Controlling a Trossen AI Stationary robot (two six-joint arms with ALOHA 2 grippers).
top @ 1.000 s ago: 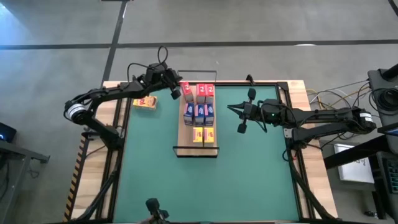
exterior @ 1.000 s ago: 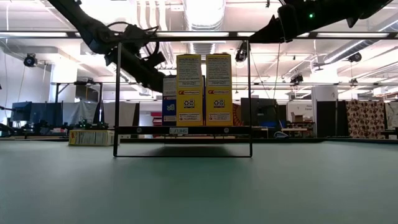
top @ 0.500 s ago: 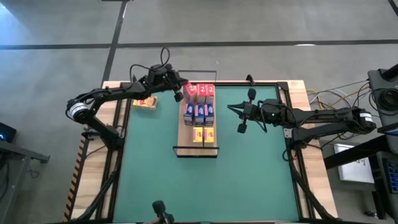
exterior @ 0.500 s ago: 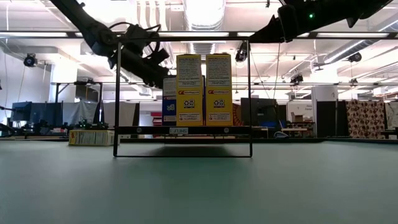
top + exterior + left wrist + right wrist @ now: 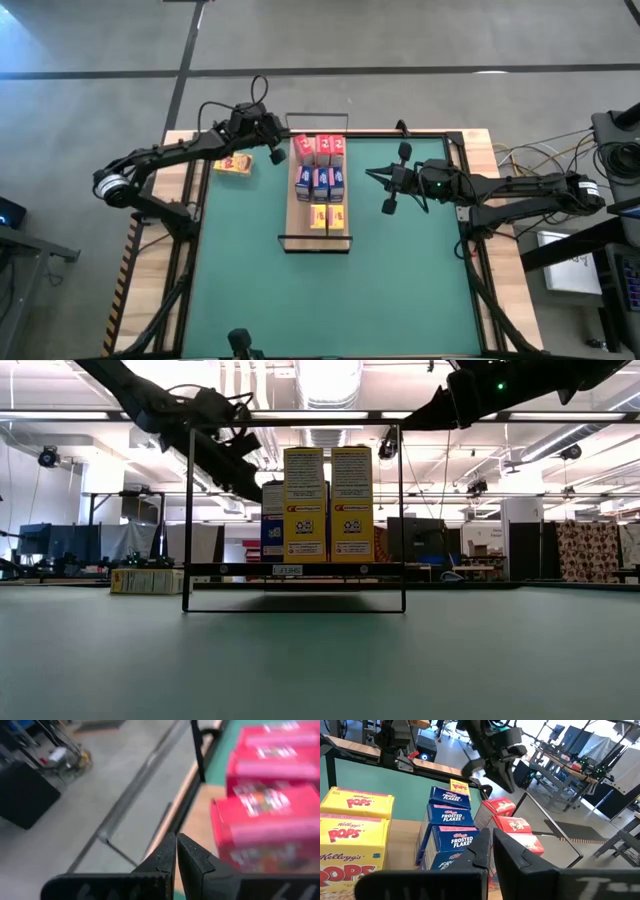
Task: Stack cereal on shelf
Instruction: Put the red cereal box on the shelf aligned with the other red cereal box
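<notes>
Cereal boxes (image 5: 320, 181) on shelf (image 5: 297, 226)

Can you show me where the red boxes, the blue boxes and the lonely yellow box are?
red boxes (image 5: 320, 146), high view, top of the middle one.
blue boxes (image 5: 451, 842), right wrist view, front of the nearest one.
lonely yellow box (image 5: 232, 166), high view, its top face.

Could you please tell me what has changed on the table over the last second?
The left gripper, jaws shut and empty, swung in toward the red boxes at the far end of the shelf, then drew back to the left, off the board. The red box nearest it now stands squared up in its row. The right gripper, the blue boxes, the yellow boxes and the loose yellow box stayed put.
</notes>
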